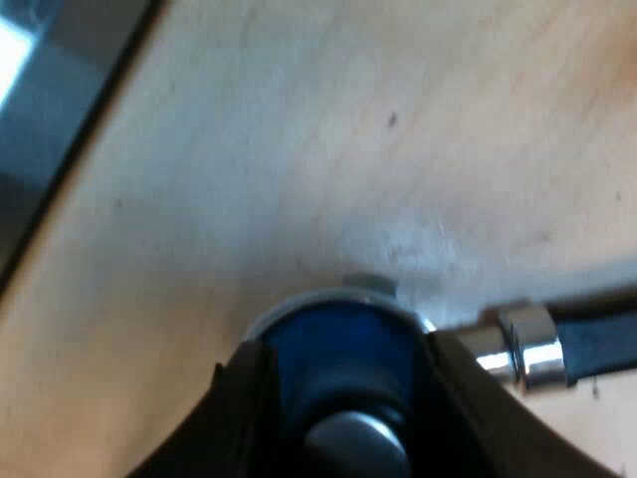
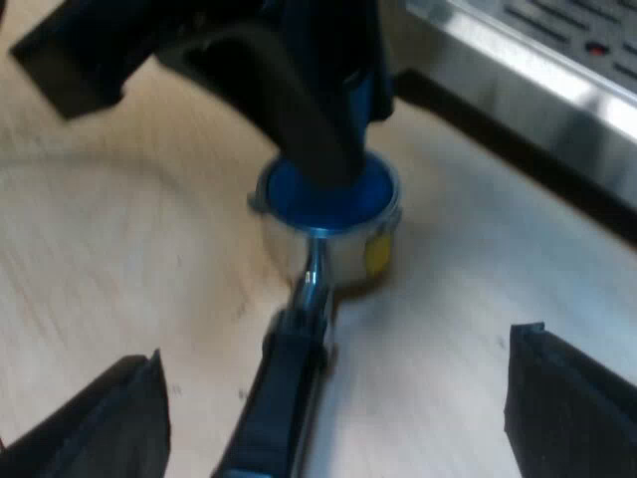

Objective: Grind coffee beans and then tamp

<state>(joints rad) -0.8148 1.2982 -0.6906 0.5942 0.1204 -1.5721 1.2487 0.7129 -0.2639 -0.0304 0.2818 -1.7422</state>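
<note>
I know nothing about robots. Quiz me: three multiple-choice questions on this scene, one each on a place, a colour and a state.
1. Where does the tamper sit? A in a mug; B in a glass; C in the holder.
2. Its colour? A red; B blue; C green.
3. The right claw is: A open; B shut on a mug; C shut on a glass.
Answers: C, its disc fills the holder's metal rim; B, blue is plain; A, its fingers stand wide apart, the handle between them.

Blue tamper (image 2: 289, 194); shiny silver holder (image 2: 338, 249) with a yellow patch on its wall; dark handle (image 2: 284, 398); pale, wood-grained tabletop (image 2: 100, 249); steel-grey machine (image 2: 518, 70).
</note>
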